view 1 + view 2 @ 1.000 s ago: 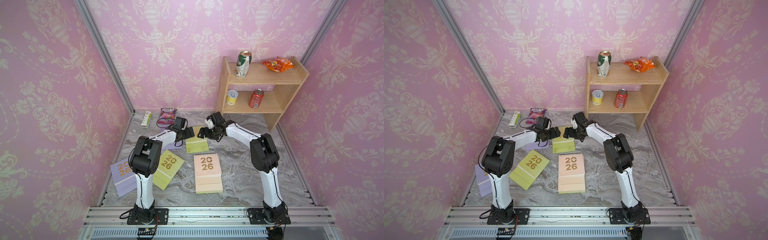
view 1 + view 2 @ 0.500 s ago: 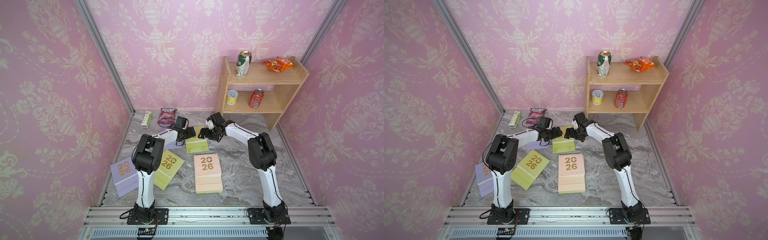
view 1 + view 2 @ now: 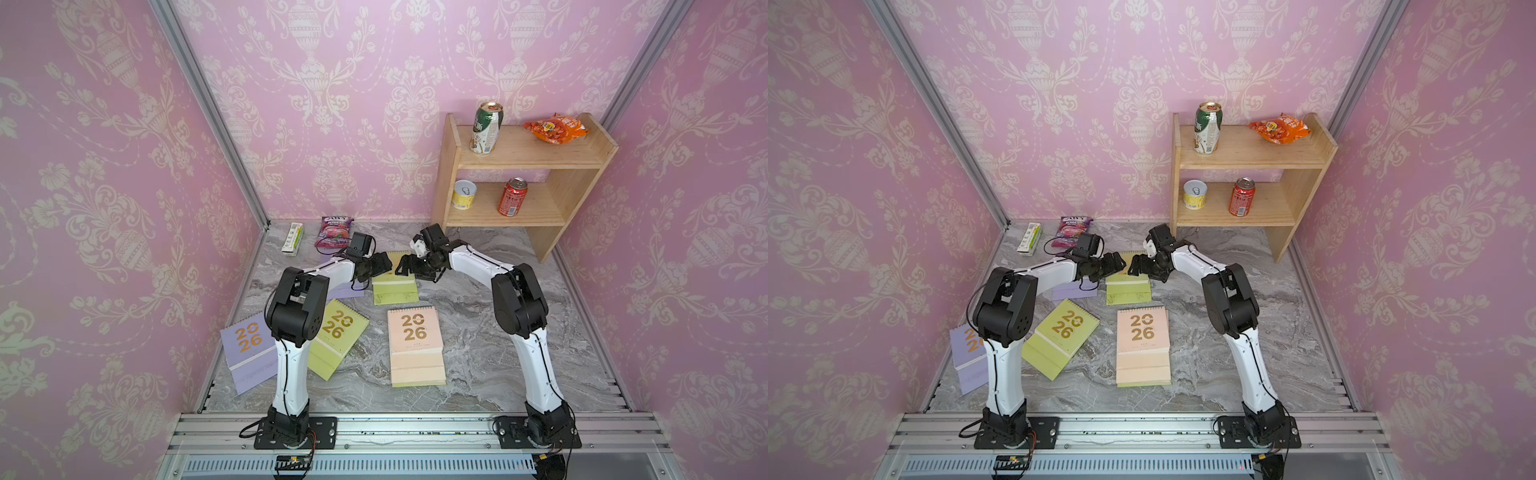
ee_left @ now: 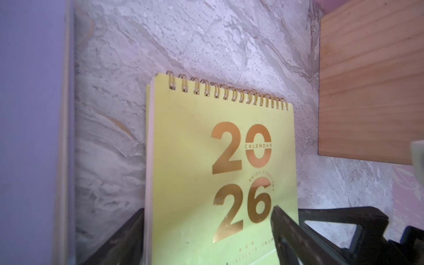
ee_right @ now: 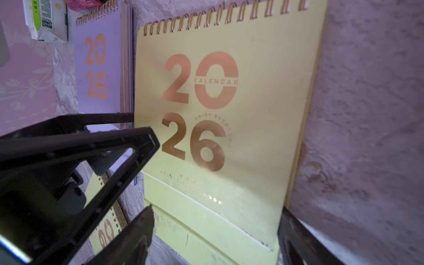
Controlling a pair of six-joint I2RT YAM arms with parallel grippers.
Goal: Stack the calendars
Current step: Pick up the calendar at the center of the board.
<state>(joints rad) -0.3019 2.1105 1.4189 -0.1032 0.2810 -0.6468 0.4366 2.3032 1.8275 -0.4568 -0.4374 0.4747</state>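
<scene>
- The far yellow-green calendar (image 3: 395, 286) lies flat on the table (image 3: 498, 353), slightly toward 12 o'clock from the table's middle, and both arms reach in over it
- The left gripper (image 4: 207, 211) reaches in from the 9 o'clock side with its jaws spread wide: one finger shows just outside a side edge, the other over the cover by the opposite edge; I cannot tell whether either presses
- The right gripper (image 5: 215, 210) reaches in from the 3 o'clock side, also spread wide, with a finger on each side of the calendar's lower flap
- Edges: a lilac calendar (image 3: 345, 291) lies just beside it at 9 o'clock, their sides almost touching
- A peach stack (image 3: 415, 345) lies near but apart at 6 o'clock, and a tilted yellow-green calendar (image 3: 336, 336) at 7 to 8
- Open room: bare table from 3 to 5 o'clock; the shelf (image 3: 523, 162) stands well apart at 1 to 2
- Its spiral binding points to 12 o'clock and its long axis runs 12 to 6, the gold "2026" upright when read from 6
- The peach stack is aligned the same way; the tilted one's spiral points toward 1, with its axis running 1 to 7
</scene>
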